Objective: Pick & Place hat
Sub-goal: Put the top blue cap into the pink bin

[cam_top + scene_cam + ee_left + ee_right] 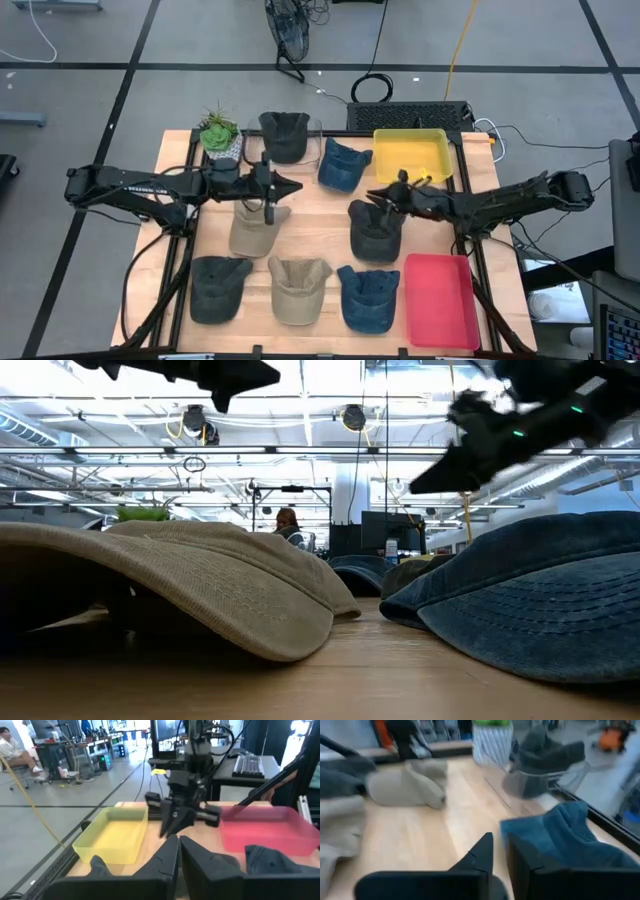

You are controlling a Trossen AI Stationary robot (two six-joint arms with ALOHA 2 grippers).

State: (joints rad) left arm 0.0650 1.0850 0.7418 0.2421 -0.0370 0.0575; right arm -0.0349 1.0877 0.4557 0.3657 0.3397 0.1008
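Dark fingers of the left gripper (296, 185) stand nearly shut with only a thin slit between them, holding nothing, raised above the worktop (315, 215) near its middle. Just below it lies a tan hat (258, 228). The right gripper (372, 196) points toward the left one, its fingers a narrow gap apart and empty, above a dark grey hat (376, 231). Around them lie a blue hat (343, 163), another blue hat (368, 298), a khaki hat (298, 288) and a charcoal hat (219, 288). A yellow tray (412, 152) and a red tray (440, 300) sit on the right side.
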